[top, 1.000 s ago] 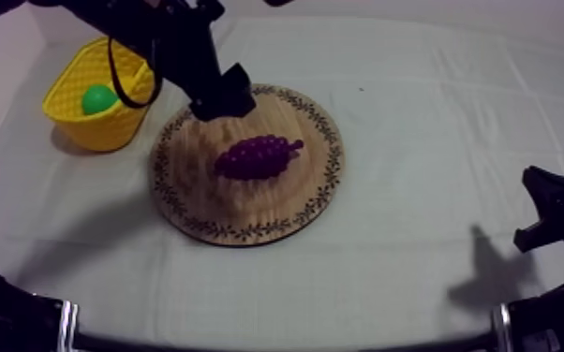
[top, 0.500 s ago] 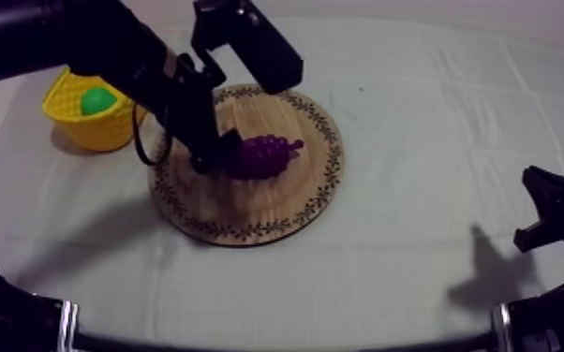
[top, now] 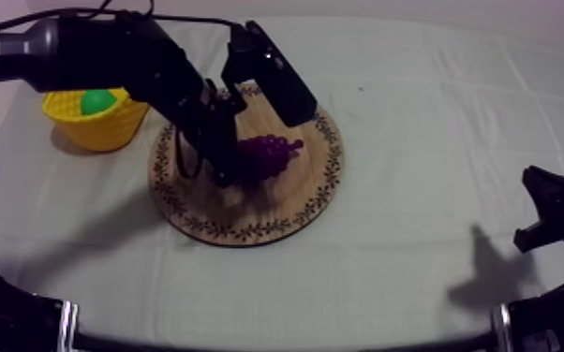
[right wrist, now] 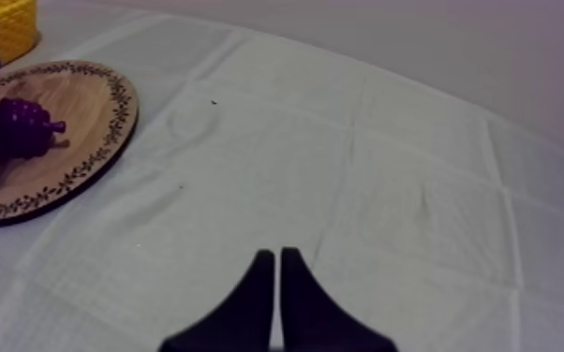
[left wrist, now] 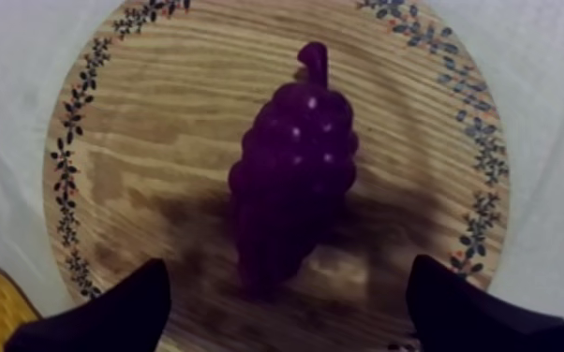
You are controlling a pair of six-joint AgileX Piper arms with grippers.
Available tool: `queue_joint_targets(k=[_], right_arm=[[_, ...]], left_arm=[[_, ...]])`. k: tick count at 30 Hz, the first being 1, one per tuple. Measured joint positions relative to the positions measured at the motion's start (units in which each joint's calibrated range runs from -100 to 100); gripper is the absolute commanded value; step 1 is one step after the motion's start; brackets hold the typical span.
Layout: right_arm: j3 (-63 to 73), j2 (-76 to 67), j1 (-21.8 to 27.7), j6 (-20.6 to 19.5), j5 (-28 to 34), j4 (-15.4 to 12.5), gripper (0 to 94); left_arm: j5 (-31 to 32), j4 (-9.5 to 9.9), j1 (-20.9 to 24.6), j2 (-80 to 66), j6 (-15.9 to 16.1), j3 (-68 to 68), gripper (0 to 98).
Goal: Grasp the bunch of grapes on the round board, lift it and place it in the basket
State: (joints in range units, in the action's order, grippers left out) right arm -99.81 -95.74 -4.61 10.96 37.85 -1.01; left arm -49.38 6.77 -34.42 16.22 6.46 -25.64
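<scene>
Where the left arm stands: in the top view it comes in from the upper left, passes beside the yellow plastic basket [top: 98,131], and reaches down over the round wooden board with a patterned rim [top: 248,225].
Left gripper [left wrist: 290,271]: open. Its two black fingers [left wrist: 108,318] stand wide apart, one on each side of the blunt end of the fruit, with bare wood showing between each finger and the fruit.
Task object: the dark purple toy bunch of grapes [left wrist: 295,168] lies on its side near the middle of the board [left wrist: 155,122]. Its short stalk points away from the left gripper.
Grapes, top view: the bunch [top: 269,154] lies just beside the left gripper [top: 230,173], with its stalk end toward the right side of the table.
Contact: nothing is gripped. Whether the fingertips touch the wood cannot be told.
Basket: upright on the cloth at the left side of the table, near the board's rim. A green rounded toy fruit [top: 98,101] sits inside it.
Right gripper [right wrist: 273,257]: closed on nothing, its fingers lying together as a narrow wedge over bare cloth, well apart from the board [right wrist: 80,140].
Right wrist view: the grapes [right wrist: 22,126] lie on the board, with the basket [right wrist: 5,23] beyond it.
Right arm [top: 557,211]: low at the right edge of the top view.
Table cover: grey-white cloth [top: 417,140] with fold creases.
</scene>
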Motion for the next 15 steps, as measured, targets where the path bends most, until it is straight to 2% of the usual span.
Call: queue_joint_targets(k=[5,11,15], right_arm=[[0.0,0.0,0.0,0.0,0.0,0.0,0.4],[0.0,0.0,0.0,0.0,0.0,0.0,0.4],[0.0,0.0,0.0,0.0,0.0,0.0,0.4]], left_arm=[[3.5,-0.07,0.5,4.8,0.7,2.2,93.8],[4.5,-0.12,0.6,9.5,0.6,6.5,90.8],[4.6,-0.17,0.6,12.2,0.5,8.7,85.4]])
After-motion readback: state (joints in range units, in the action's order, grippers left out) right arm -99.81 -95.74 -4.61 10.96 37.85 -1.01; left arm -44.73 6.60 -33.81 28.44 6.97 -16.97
